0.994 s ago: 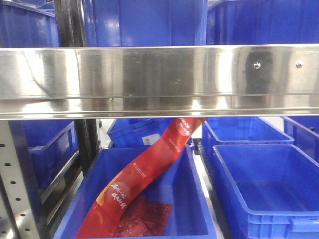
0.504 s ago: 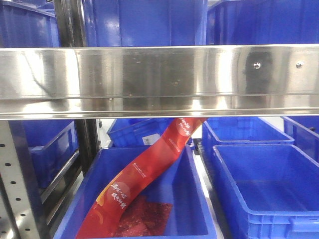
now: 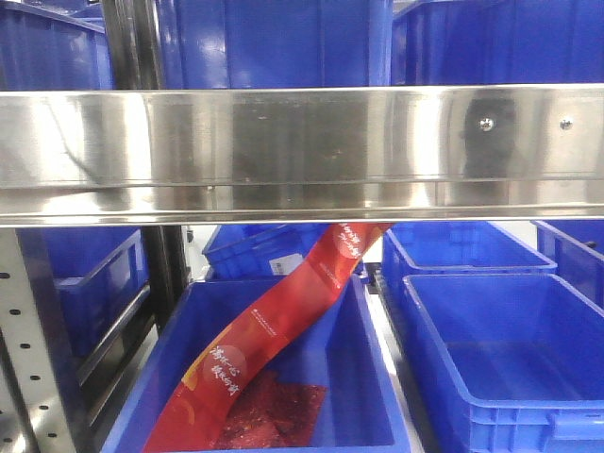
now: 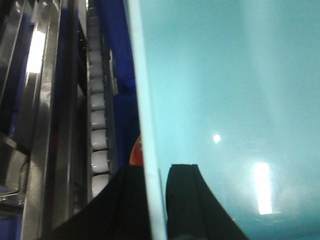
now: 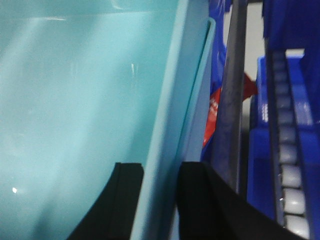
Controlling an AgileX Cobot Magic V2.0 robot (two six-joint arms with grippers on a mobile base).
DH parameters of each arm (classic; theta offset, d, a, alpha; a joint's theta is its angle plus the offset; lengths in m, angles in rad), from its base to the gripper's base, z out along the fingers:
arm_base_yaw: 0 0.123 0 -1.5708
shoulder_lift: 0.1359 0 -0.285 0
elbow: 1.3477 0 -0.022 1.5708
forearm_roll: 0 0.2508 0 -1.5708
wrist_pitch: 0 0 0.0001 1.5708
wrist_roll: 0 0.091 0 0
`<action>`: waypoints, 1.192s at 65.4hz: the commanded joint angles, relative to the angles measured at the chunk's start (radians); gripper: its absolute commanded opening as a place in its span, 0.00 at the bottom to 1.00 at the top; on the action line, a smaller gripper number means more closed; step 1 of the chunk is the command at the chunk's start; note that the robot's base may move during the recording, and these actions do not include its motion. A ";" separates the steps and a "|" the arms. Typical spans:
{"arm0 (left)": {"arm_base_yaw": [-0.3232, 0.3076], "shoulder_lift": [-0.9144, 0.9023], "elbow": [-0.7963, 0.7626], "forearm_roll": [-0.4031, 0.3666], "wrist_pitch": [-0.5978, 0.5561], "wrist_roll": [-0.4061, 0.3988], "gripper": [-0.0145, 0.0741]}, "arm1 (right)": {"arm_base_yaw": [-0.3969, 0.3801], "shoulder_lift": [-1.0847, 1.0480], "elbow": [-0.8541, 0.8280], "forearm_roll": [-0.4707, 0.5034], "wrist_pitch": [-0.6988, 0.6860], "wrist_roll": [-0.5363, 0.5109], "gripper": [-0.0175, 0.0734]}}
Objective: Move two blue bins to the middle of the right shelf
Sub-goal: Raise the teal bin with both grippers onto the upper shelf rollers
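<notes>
Left gripper (image 4: pixel 156 200) & right gripper (image 5: pixel 159 200), fingers nearly closed, are each pinching a blue bin (image 4: pixel 225 90) wall, w/ steel shelf rail (image 3: pixel 302 151) ahead.

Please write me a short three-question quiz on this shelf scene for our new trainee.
1. True or false: both grippers have a bin wall between their fingers.
2. Which bin holds the red banner? A) the lower left bin B) the lower right bin
3. Fill in: the wall straddled by the left gripper and the right gripper looks ____ in colour.

Key
1. True; each wrist view shows a wall edge running down between the two dark fingers.
2. A
3. Teal (light blue-green)
</notes>
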 commanded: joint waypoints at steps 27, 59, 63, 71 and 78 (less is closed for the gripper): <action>0.036 0.094 0.062 0.085 -0.041 0.009 0.04 | -0.002 0.146 -0.010 0.014 0.005 -0.002 0.02; 0.038 0.130 0.062 0.083 0.015 0.009 0.65 | -0.002 0.166 -0.010 0.014 0.029 -0.002 0.82; 0.038 0.127 0.062 0.083 0.016 0.009 0.78 | -0.002 0.159 -0.010 0.014 0.029 -0.002 0.81; 0.038 0.109 0.062 0.085 0.016 0.009 0.85 | -0.002 0.134 -0.010 0.007 0.030 -0.002 0.79; 0.038 0.071 0.062 0.085 0.016 0.011 0.85 | -0.002 0.091 -0.010 -0.022 0.030 -0.002 0.76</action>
